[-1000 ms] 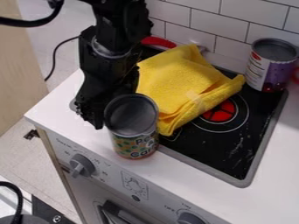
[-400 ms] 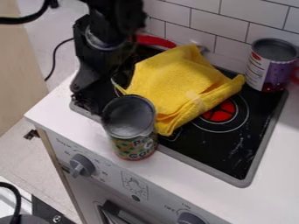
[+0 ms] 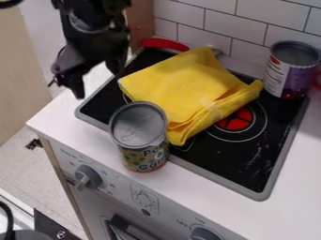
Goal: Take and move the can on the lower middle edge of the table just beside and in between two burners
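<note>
Right-hand knob (image 3: 203,234): dark, set low on the front panel (image 3: 156,208), cut by the bottom edge of the view.
Oven handle (image 3: 128,229): dark, slanting below the panel, also cut by the bottom edge.
Left-hand knob (image 3: 88,177): dark grey, on the same panel, higher and farther left in the view.
Can (image 3: 143,157): upright on the white counter (image 3: 69,117), close to its front edge and in front of the cooktop; grey lid facing up, patterned label facing the camera.
Cooktop (image 3: 241,164): black with a grey rim, set into the counter just behind the can.
Red burner (image 3: 235,123): round, partly covered by the cloth (image 3: 182,86).
Cloth: yellow, folded and rumpled, spread over much of the cooktop; nearest corner right behind the can, contact impossible to tell.
Gripper (image 3: 98,84): at the upper left, well apart from the can, tilted; claw spread with a clear gap, gripping nothing.
Purple-and-white can (image 3: 288,72): upright at the far right corner of the cooktop.
Red handle (image 3: 164,44): lying by the back edge of the cooktop, behind the cloth.
Wall (image 3: 225,23): white tiles, dark joints.
</note>
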`<state>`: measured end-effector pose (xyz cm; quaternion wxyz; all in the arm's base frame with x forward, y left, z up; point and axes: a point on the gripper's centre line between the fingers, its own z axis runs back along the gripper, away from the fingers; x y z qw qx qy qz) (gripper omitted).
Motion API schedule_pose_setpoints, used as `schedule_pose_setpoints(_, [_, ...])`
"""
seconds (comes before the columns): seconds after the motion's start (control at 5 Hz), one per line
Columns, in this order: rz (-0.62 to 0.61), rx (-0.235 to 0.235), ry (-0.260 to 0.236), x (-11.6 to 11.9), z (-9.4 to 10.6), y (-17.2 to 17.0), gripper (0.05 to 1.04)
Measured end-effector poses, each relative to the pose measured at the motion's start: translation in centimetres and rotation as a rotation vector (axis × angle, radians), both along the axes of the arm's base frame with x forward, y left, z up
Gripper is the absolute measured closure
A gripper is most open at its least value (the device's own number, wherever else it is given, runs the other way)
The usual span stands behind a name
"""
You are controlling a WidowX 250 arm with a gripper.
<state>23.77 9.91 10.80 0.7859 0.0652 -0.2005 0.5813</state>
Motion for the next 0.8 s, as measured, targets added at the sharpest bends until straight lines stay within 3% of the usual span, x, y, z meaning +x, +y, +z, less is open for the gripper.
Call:
schedule_pose_setpoints(0.2, [-0.209, 0.017, -0.024, 0.8, 1.8, 0.6, 0.086])
schedule_pose_setpoints(0.4, [-0.353, -0.004, 0.003, 1.0, 2.9, 1.2, 0.086])
schedule_pose_setpoints(0.6, [-0.576, -0.043, 0.129, 0.8, 4.0, 2.1, 0.086])
schedule_pose_setpoints(0.8, [-0.759, -0.043, 0.177, 0.8, 4.7, 3.5, 0.087])
